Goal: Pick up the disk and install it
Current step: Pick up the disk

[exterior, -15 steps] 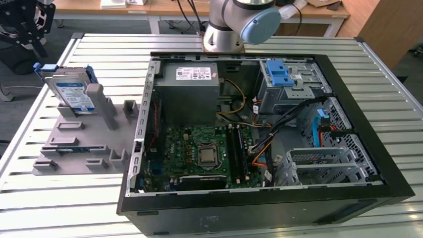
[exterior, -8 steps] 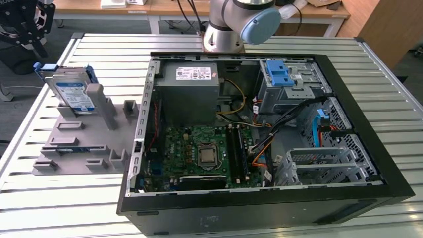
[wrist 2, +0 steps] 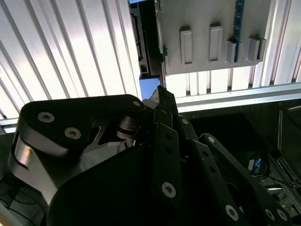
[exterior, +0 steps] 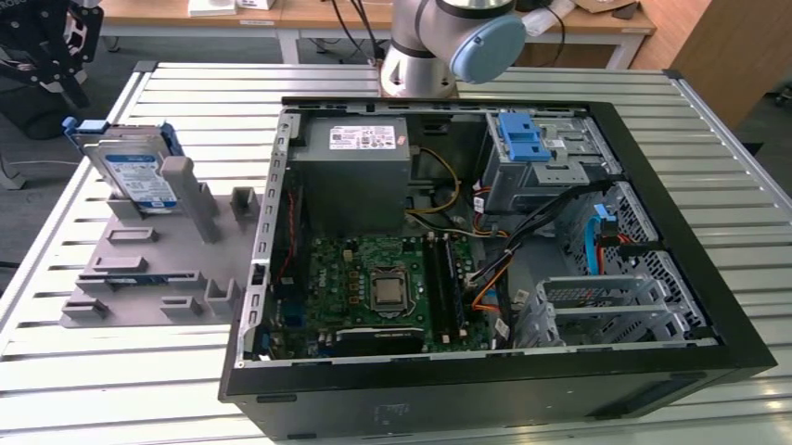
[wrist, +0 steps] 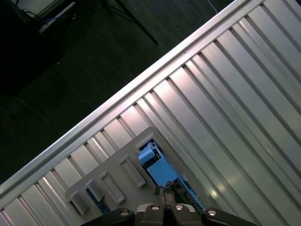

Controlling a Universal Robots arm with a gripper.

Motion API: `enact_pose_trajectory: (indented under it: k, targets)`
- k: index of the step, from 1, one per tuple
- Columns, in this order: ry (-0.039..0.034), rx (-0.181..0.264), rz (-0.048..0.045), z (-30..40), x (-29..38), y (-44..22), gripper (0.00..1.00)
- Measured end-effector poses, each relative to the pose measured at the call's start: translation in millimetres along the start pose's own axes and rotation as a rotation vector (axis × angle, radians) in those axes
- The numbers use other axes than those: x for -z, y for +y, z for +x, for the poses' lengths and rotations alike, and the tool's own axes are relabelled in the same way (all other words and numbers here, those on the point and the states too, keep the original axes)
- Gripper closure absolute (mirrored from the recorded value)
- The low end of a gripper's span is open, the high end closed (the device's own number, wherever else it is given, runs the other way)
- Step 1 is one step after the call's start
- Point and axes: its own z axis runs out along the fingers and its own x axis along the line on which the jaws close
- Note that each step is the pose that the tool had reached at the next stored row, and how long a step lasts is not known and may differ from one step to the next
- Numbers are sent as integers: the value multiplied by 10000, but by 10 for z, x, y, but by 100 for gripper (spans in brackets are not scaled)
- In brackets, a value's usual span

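The disk [exterior: 134, 171], silver with a white-and-blue label and a blue carrier frame, stands upright in a slot at the far end of the grey holder plate [exterior: 148, 278], at the exterior view's left. My black gripper [exterior: 65, 88] hangs just above and behind the disk's top edge, apart from it. In the first wrist view the fingertips [wrist: 165, 194] sit close together, shut on nothing, right over the disk's blue carrier [wrist: 157, 167]. The second wrist view shows the gripper [wrist 2: 162, 94] pointing at the blue edge of the disk [wrist 2: 149, 87] beside the holder plate [wrist 2: 211, 37].
An open computer case [exterior: 693, 324] lies on the slatted metal table [exterior: 185, 102], with a grey power supply [exterior: 359, 158], a motherboard [exterior: 384, 287] and a drive cage with a blue latch [exterior: 526, 139]. The arm's base [exterior: 427, 56] stands behind the case. The table's edge [wrist: 141, 80] runs near the holder.
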Motion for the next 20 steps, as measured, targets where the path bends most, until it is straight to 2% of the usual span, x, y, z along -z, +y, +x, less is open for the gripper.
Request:
enact_pose_trajectory:
  k: [5,20]
  targets:
    - [8,194,-1,0,0,0,89]
    - [48,1165,-9,0,0,0,89]
